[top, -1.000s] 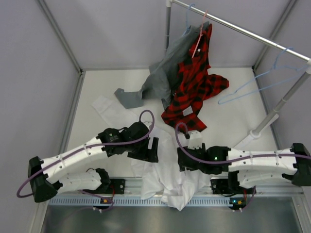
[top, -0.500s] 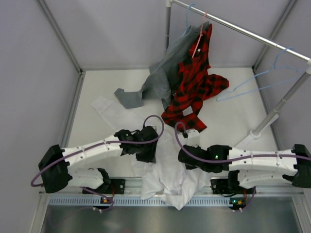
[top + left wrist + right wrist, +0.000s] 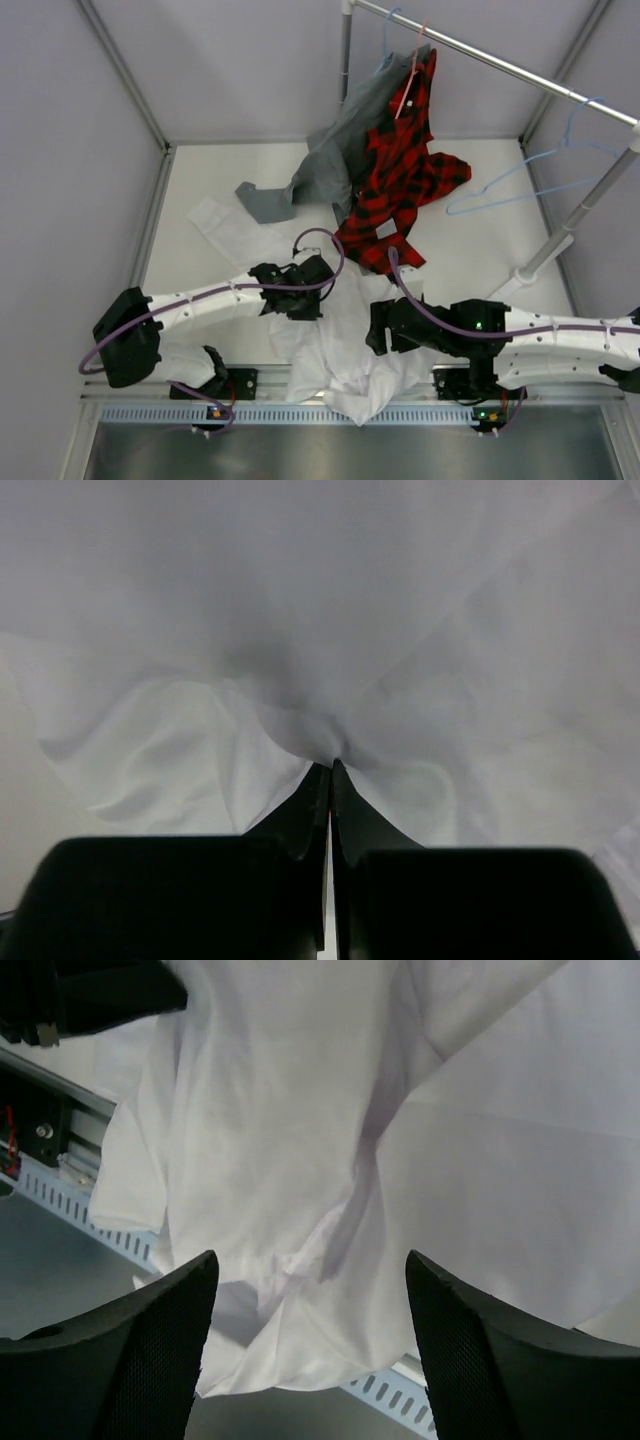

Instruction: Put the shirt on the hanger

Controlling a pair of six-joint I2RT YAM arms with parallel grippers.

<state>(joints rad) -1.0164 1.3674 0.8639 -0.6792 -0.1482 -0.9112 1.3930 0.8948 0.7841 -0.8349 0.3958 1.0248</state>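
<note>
**Q:** Shirt [image 3: 340, 345] surface?
**A:** White cloth, thin and matt, heavily wrinkled. It shows soft folds in both wrist views.

**Q:** Fingers?
**A:** Left fingers [image 3: 300, 825]: black, smooth, faint sheen, plastic in look. Right fingers [image 3: 130, 1350]: black, matt, with a fine dimpled grain on the inner faces.

**Q:** Remaining items?
**A:** Plaid shirt [image 3: 400, 185]: red-and-black woven cloth, matt. Grey garment [image 3: 335, 150]: matt cloth. Hanger [image 3: 505, 196]: light blue, thin, smooth; material cannot be told. Rail [image 3: 500, 64]: bare metal, glossy. Worktop [image 3: 470, 250]: white, smooth, matt. Arm shells [image 3: 200, 305]: white, smooth, slightly glossy, plastic in look. Cable [image 3: 330, 240]: purple, glossy.
</note>
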